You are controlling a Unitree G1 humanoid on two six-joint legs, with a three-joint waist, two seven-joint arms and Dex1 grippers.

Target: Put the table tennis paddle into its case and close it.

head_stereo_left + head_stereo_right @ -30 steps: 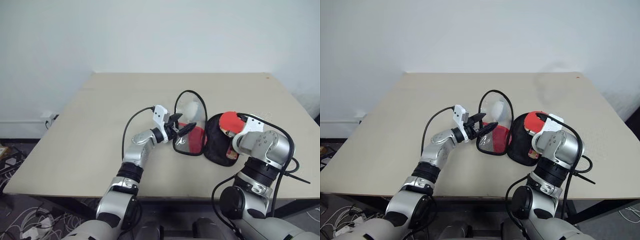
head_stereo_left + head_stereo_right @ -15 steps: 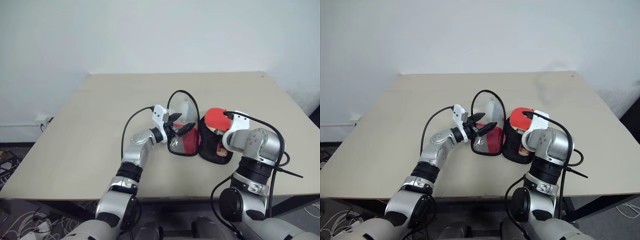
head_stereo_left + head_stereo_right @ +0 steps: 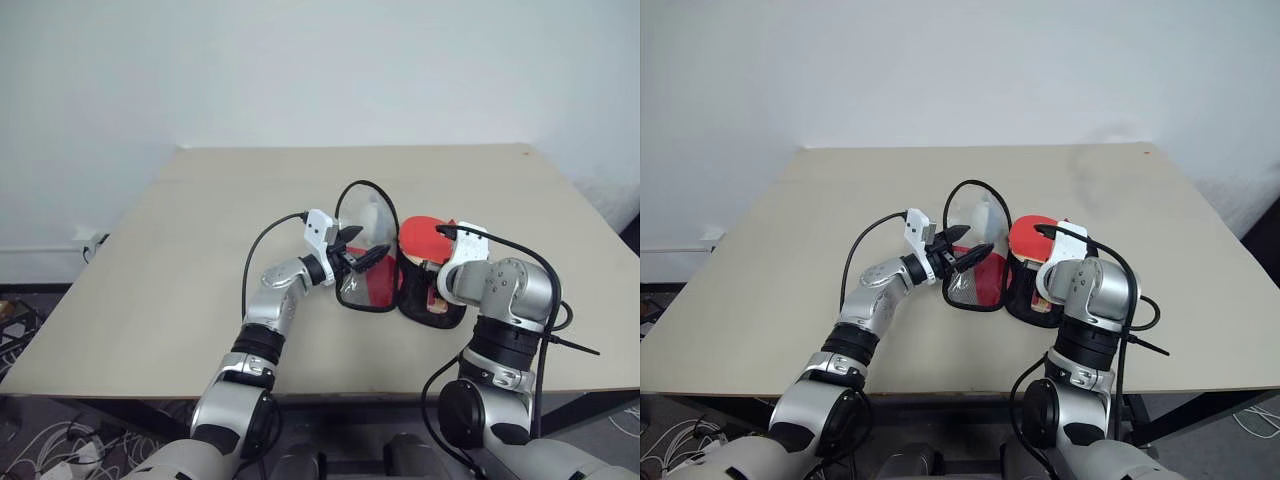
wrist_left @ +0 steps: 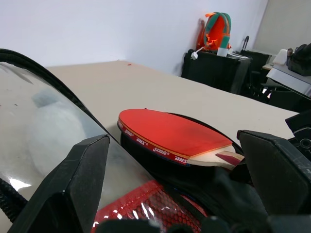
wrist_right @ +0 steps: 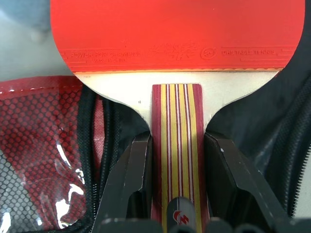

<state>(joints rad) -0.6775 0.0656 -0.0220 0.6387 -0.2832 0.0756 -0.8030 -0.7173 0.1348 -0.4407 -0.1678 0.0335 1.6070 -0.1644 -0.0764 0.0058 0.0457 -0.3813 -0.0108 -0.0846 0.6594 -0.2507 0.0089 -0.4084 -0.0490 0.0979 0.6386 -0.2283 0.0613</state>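
We see the whole picture slide a little from a second ago, so the head camera has moved; the table itself stays put. On it the case lies unzipped, its clear-windowed flap standing up and its black-lined half lying flat beside it.

What has really changed is on the right. A second ago the right arm's fingers held the paddle further out to the right, over the outer part of the black half. Now arm and paddle have come in to the left, and the black half looks drawn in closer to the standing flap. The fingers are set narrow, clamped on the striped wooden handle, and the red face lies over the black lining, seemingly resting on it, next to the flap.

The left arm's fingers are spread wide, holding nothing, parked just in front of the raised flap, where they were a second ago.

We judge the insertion nearly done: the paddle needs seating and releasing, then the flap folded over and zipped.
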